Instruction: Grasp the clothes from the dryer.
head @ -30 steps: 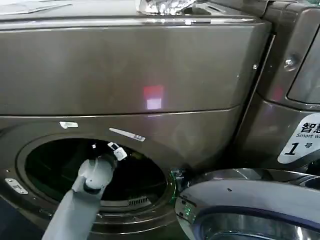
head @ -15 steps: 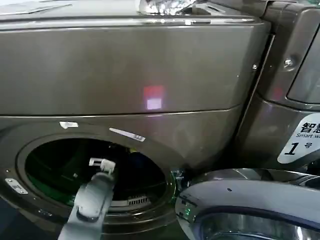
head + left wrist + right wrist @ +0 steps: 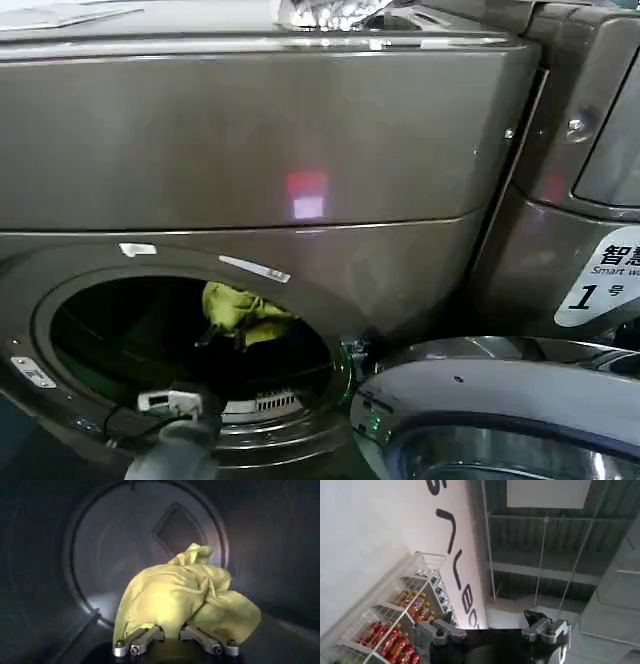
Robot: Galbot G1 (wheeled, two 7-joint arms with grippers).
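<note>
Left hand (image 3: pixel 172 636) apparently grips one clothes (image 3: pixel 185 600) bundle inside dryer (image 3: pixel 300 140).

The dryer (image 3: pixel 250 140) is the big bronze-grey machine whose front takes up most of the head view. On its flat top, close behind the front edge, lies a crinkled shiny wrapper (image 3: pixel 330 12), and a flat pale sheet (image 3: pixel 60 12) lies well apart from it toward the left corner. The round door (image 3: pixel 500 390) is swung open beside the porthole (image 3: pixel 60 300). Inside, the dark drum (image 3: pixel 100 555) holds the yellow-green clothes (image 3: pixel 240 312) (whether the bundle touches the drum wall cannot be told).
</note>
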